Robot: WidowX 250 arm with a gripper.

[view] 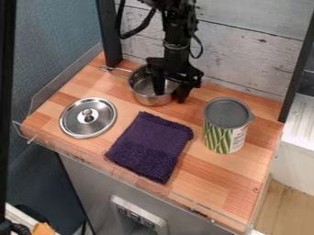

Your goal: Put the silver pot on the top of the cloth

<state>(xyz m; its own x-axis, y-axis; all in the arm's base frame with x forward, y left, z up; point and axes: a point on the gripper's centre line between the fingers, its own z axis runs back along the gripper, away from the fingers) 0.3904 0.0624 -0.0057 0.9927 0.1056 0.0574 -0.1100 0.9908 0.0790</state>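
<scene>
Silver pot (146, 98) on far part of bench (236, 167), handle to the left. Pincer (171, 95) at pot, spread, one finger inside, other just outside right wall. Purple cloth (150, 147) flat, nearer; lid (103, 118) left of it, can (224, 128) right.

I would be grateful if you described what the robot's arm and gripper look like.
The arm is black and jointed, with a narrow grey ring low on it. Black cables loop out on both sides. The gripper is black too, blocky above, with two slim fingers.
</scene>
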